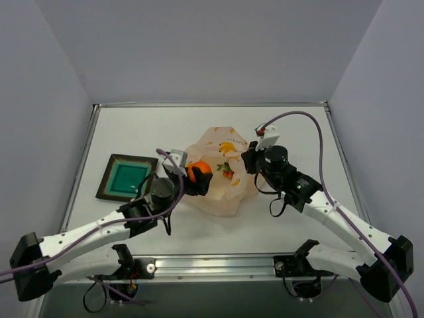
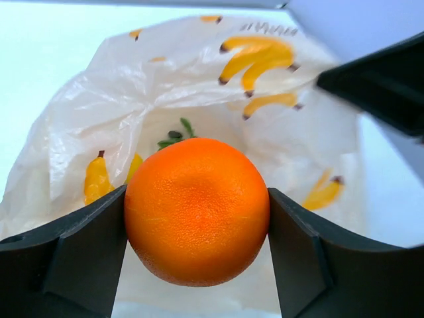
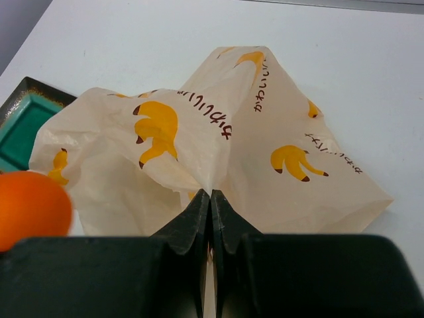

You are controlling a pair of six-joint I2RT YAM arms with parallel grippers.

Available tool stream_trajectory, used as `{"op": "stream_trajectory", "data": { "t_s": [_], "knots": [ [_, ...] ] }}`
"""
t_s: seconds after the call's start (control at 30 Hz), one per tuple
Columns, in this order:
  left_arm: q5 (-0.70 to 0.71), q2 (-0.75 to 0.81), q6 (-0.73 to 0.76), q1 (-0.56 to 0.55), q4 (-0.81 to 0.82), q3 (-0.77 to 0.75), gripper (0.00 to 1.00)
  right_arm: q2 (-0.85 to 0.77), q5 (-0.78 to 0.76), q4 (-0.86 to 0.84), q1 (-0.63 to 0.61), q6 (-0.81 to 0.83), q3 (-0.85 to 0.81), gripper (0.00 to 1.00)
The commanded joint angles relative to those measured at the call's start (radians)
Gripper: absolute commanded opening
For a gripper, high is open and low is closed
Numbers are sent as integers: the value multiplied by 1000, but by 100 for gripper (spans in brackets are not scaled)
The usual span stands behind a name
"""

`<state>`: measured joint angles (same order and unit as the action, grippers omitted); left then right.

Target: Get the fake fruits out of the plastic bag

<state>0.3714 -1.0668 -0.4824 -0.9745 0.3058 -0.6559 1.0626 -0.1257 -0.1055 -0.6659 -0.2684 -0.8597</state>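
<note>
The round orange ball (image 2: 197, 209), one of the fake fruits, sits squeezed between the two black fingers of my left gripper (image 2: 197, 225) just in front of the mouth of the plastic bag (image 2: 199, 86). In the top view the orange ball (image 1: 199, 171) is at the left edge of the peach banana-printed plastic bag (image 1: 218, 195). Green leaves (image 2: 175, 137) show inside the bag behind the ball, and a red berry (image 1: 227, 173) shows through the film. My right gripper (image 3: 211, 195) is shut on a pinched fold of the plastic bag (image 3: 265, 152) at its right side.
A square teal dish (image 1: 126, 177) lies on the white table left of the bag, close to the left arm. Grey walls enclose the table on three sides. The orange ball (image 3: 30, 209) and the dish corner (image 3: 23, 122) show at the left of the right wrist view.
</note>
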Motion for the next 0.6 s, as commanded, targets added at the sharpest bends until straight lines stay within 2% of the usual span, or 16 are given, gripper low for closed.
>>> {"op": "stream_trajectory", "data": {
  "t_s": [0.0,0.07,0.17,0.2,0.27,0.3,0.4,0.43,0.5,0.53,0.57],
  "knots": [
    [-77,161,-33,10,-175,-16,15,-30,-5,-63,11,-26,33,0],
    [-74,287,-27,16,-281,-28,15,-33,-8,-79,11,-37,51,0],
    [67,399,-22,43,-483,-80,15,-38,1,-91,11,-40,62,0],
    [184,419,-30,78,-572,-105,15,-41,11,-92,11,-45,62,0],
    [256,424,-65,141,-612,-116,15,-52,24,-102,6,-51,67,0],
    [267,418,-82,233,-613,-111,15,-56,29,-103,6,-54,70,0],
    [184,365,-139,399,-532,-90,15,-76,43,-108,2,-66,83,0],
    [155,341,-181,522,-512,-77,15,-81,52,-109,2,-69,88,0],
    [34,239,-229,652,-456,-59,16,-89,61,-109,-1,-75,103,0],
    [-15,205,-314,787,-441,-38,16,-90,66,-114,-4,-77,106,0],
    [-125,171,-334,845,-407,-19,16,-93,72,-115,-6,-78,111,0]
  ]
}}
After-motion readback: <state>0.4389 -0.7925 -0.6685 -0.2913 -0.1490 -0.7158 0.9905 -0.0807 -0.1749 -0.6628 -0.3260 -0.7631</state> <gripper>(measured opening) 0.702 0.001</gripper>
